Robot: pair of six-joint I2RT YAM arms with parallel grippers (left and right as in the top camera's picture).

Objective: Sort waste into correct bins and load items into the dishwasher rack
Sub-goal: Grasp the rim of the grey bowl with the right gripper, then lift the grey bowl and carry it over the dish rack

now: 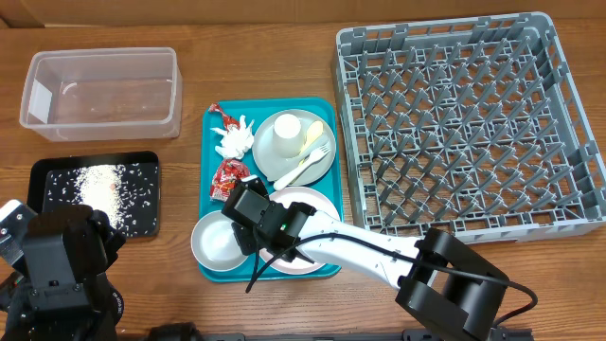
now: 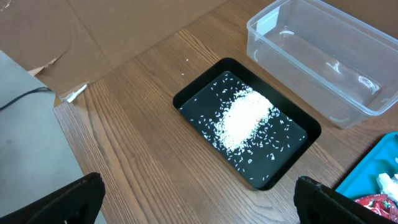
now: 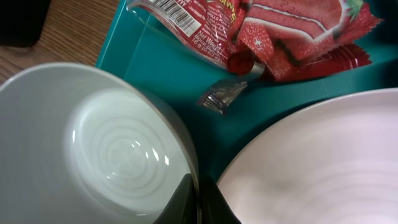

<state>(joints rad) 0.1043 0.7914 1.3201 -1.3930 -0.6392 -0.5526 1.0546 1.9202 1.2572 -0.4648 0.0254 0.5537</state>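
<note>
**Right jaws on the bowl rim; rice binned, rack bare**

Right gripper (image 3: 199, 198): jaws drawn close together over the rim of the white bowl (image 3: 118, 149), one finger on each side of it. It reads as a pinch, though the contact itself sits at the frame edge. Bowl on the teal serving tray (image 1: 265, 109), near-left corner, touching the white plate (image 1: 312, 223).

Just beyond the bowl: red wrapper (image 3: 273, 31), crinkled, lying on the tray. Past it, the crumpled napkin (image 1: 234, 137). Neither is binned.

Far end of the tray: grey plate (image 1: 284, 169) carrying the small white cup (image 1: 287, 135), with the yellow spoon and fork (image 1: 308, 159) laid across it.

Left gripper (image 2: 198, 183): jaws spread wide, holding nothing, hovering over the black tray (image 2: 186, 102). Rice grains (image 2: 245, 118) are heaped and scattered inside that tray. Clear tub (image 1: 99, 90) beside it holds nothing. Orange cube not seen.

Dishwasher rack (image 1: 436, 33), right of the teal tray on the table (image 1: 265, 47): no item in it.

Judgement: early. Rice looks sorted. Wrapper and napkin, and all six dish items, are left to do; the bowl seems the piece in hand.
</note>
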